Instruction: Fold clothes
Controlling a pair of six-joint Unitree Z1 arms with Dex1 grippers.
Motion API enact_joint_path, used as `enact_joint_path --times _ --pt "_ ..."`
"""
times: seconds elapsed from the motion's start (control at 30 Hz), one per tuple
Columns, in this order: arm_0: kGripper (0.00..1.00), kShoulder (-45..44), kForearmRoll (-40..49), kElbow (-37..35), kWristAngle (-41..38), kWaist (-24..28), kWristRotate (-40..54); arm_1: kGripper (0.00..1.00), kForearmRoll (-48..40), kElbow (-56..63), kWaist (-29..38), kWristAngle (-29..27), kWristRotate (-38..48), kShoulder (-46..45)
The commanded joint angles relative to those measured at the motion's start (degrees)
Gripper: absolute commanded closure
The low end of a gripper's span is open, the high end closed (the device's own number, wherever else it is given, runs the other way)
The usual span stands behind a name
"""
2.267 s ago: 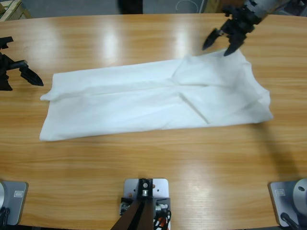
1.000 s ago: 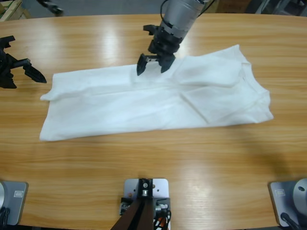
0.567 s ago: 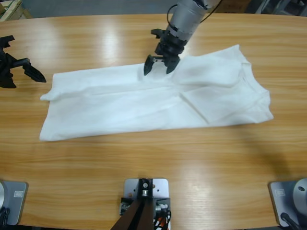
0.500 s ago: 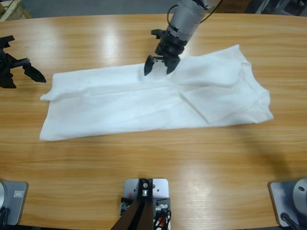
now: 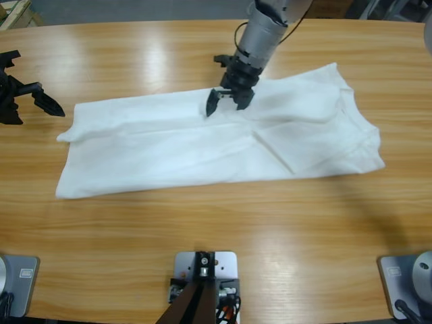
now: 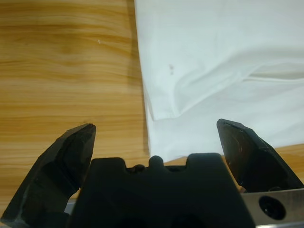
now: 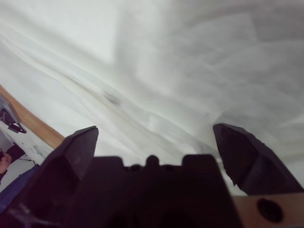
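The clothes are one white T-shirt [image 5: 202, 142], folded lengthwise and lying flat across the middle of the table. Its sleeve end is at the right and its hem end at the left. My right gripper [image 5: 226, 106] reaches down from the top and hovers open over the shirt's far edge near the middle. In the right wrist view, white cloth [image 7: 190, 57] fills the space beyond that gripper [image 7: 154, 137]. My left gripper [image 5: 34, 84] stands open at the table's left edge, just short of the shirt's left end. The left wrist view shows that gripper [image 6: 154, 142] open, with the shirt's edge [image 6: 213, 57] ahead and nothing between the jaws.
Bare wooden table [image 5: 216, 223] runs along the near side of the shirt, and a narrower strip [image 5: 135, 61] lies behind it. A silver forearm [image 5: 263, 27] comes in from the top edge above the shirt.
The right gripper came from the shirt's far right corner to its far edge near the middle, then edged slightly right and lower. The left gripper and the shirt have stayed put.
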Motion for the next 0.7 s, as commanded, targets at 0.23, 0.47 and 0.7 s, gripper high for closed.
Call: enact_joint_path --times 0.23,0.47,0.7 --pt "0.0 1.2 -0.9 2.2 -0.6 0.7 -0.4 0.0 0.3 6.4 0.4 -1.1 2.5 -3.5" --pt "0.0 1.2 -0.9 2.3 -0.6 0.7 -0.4 0.0 0.5 7.4 2.8 -1.3 5.0 -4.9" --pt "0.0 0.8 -0.9 2.4 -0.6 0.7 -0.3 0.0 0.3 8.2 6.3 -1.3 7.0 -4.5"
